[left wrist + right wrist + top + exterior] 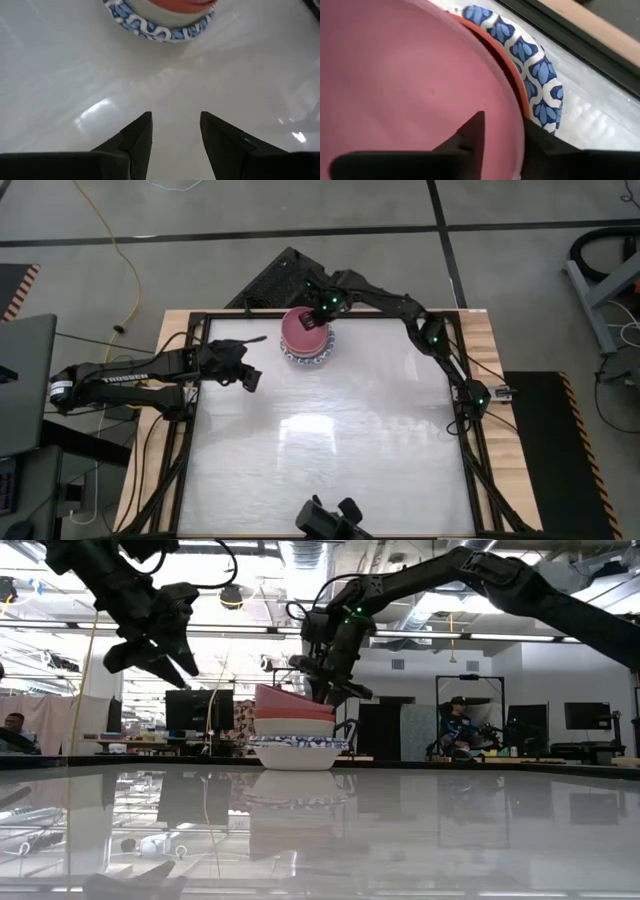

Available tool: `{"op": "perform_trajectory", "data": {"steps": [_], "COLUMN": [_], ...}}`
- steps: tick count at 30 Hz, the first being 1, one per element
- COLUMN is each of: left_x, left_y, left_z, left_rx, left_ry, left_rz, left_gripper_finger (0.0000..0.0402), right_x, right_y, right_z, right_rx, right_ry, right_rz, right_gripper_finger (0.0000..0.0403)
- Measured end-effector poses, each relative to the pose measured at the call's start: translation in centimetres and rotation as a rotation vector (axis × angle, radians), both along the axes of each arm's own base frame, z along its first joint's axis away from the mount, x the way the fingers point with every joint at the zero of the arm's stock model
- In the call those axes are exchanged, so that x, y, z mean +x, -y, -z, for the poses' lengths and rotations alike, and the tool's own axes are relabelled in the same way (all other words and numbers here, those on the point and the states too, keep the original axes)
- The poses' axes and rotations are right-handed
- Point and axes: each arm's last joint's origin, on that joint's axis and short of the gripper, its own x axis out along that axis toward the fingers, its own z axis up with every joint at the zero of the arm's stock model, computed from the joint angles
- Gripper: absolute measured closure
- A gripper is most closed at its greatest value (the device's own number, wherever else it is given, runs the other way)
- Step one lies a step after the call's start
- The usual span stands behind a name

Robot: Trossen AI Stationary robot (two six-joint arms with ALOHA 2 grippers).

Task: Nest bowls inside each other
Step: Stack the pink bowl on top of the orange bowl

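**A:** Where did the bowls stand at that moment?

**B:** All in one pile at the far edge of the glossy white table (pixel 330 450), near its middle. The smooth pink bowl (pixel 304 327) sat on top, slightly tilted in the low view, inside a red bowl (pixel 512 82) whose rim showed just under it. Below came paler bowls, and at the bottom a white ceramic bowl with a blue-patterned rim (pixel 297 744). How many lay nested between, I could not count.

**A:** And why was the right gripper (pixel 322 315) right on it?

**B:** It straddled the pink bowl's rim, one finger inside, one outside. A thin rim is the only easy hold on a bowl, so I judged that was the reason. The jaws looked slack around the rim, more a letting-go than a clench, though the rim lay between them.

**A:** The other arm?

**B:** The left gripper (pixel 238 367) hung above the table beside the stack, well clear, fingers (pixel 136 137) parted and holding nothing, likely kept out of the way.

**A:** So the task?

**B:** Nearly finished, I would say; no loose bowl showed anywhere.
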Motion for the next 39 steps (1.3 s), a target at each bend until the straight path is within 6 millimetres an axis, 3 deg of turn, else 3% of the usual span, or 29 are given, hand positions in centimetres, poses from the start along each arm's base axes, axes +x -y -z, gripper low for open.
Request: {"op": "perform_trajectory", "data": {"steps": [10,21,28,34,37,39], "left_x": [0.9,0.9,0.8,0.8,0.8,0.8], "left_y": [-0.8,-2.3,-2.2,-2.1,-2.1,-2.1], "left_z": [-1.5,-2.3,-2.1,-2.1,-2.1,-2.1], "left_rx": [0.105,0.137,0.123,0.118,0.119,0.119], "left_ry": [0.165,0.256,0.237,0.232,0.233,0.233], "left_rz": [-0.067,-0.125,-0.111,-0.103,-0.101,-0.100], "left_gripper_finger": [0.0246,0.0246,0.0246,0.0246,0.0246,0.0246], "right_x": [-1.0,-1.3,-2.4,-3.2,-3.4,-3.9], "right_y": [-0.3,-0.8,-2.0,-2.9,-3.8,-4.5], "right_z": [-2.6,-3.6,-6.7,-6.7,-7.5,-8.0], "right_rx": [-0.039,-0.114,-0.152,-0.127,-0.149,-0.156], "right_ry": [0.041,0.008,0.073,0.064,0.167,0.236], "right_rz": [-0.016,-0.031,-0.094,-0.120,-0.150,-0.158], "right_gripper_finger": [0.0206,0.0203,0.0242,0.0333,0.0381,0.0393]}}
